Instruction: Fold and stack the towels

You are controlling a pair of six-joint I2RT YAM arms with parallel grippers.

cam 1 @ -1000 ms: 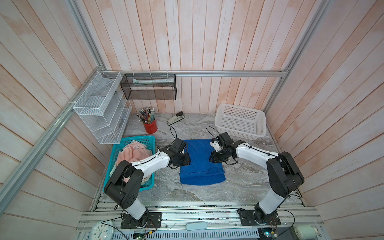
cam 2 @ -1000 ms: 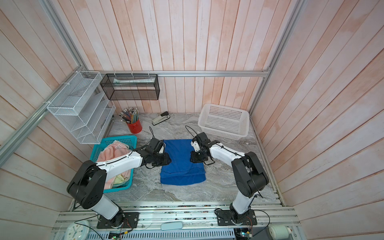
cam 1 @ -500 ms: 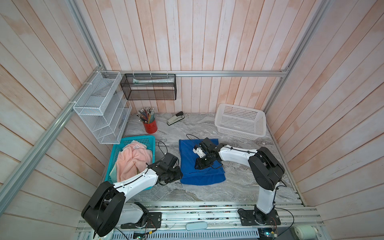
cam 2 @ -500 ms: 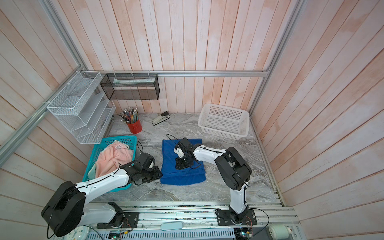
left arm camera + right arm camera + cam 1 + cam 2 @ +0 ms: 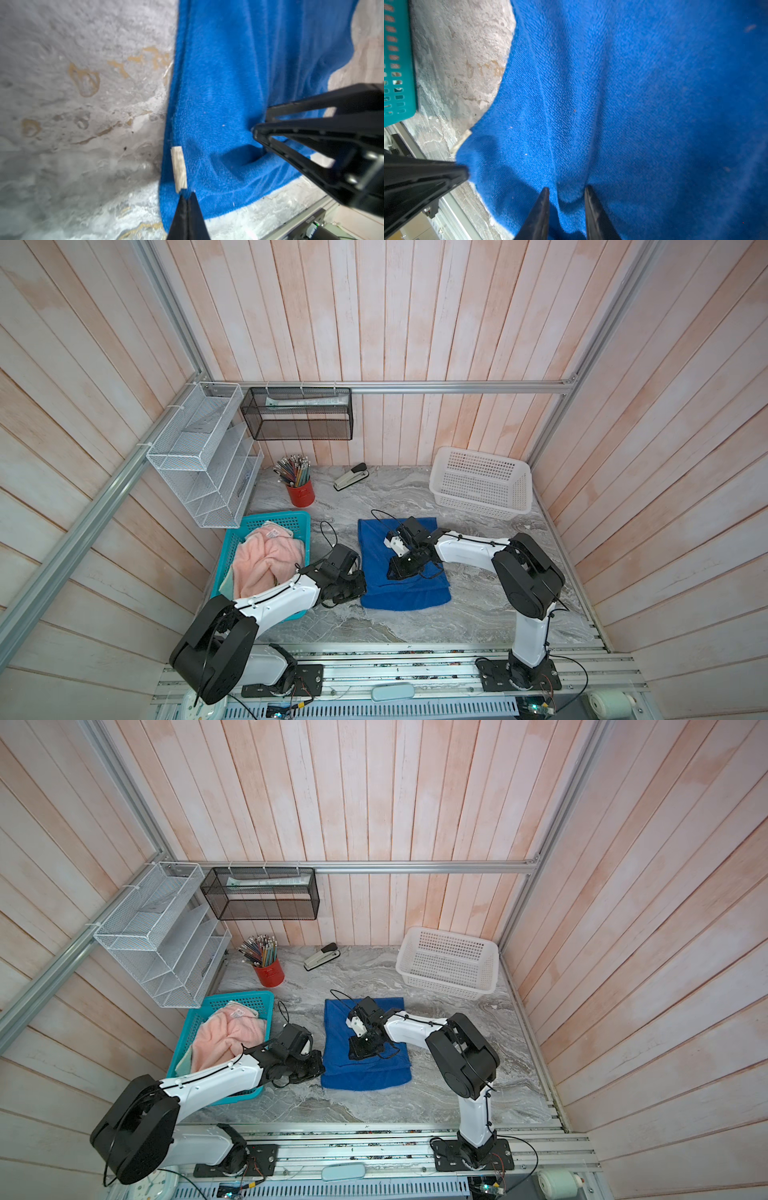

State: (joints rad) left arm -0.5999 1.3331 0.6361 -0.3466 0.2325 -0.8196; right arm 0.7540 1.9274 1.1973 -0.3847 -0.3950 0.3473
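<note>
A royal blue towel (image 5: 409,593) (image 5: 368,1077) lies folded flat mid-table. My left gripper (image 5: 362,589) (image 5: 322,1067) (image 5: 188,194) sits at the towel's near left edge beside a pale label (image 5: 178,168). Its jaws are shut, pinching the towel's edge. My right gripper (image 5: 392,572) (image 5: 354,1052) (image 5: 566,188) reaches across onto the towel's left half. Its tips are a little apart and pressed into the cloth (image 5: 633,83), with a small ridge rising between them. A salmon-pink towel (image 5: 266,560) (image 5: 220,1036) is bunched in the teal basket (image 5: 274,517) (image 5: 237,996) over a pale cloth (image 5: 226,585).
A white plastic basket (image 5: 482,485) stands at the back right. A red pencil cup (image 5: 300,491) and a stapler (image 5: 351,477) sit along the back. A white wire rack (image 5: 199,456) and a black mesh shelf (image 5: 297,418) hang on the walls.
My left gripper came down the towel's left side to its near corner and closed. My right gripper crossed from the towel's right edge to its left half. The towel's outline is unchanged.
</note>
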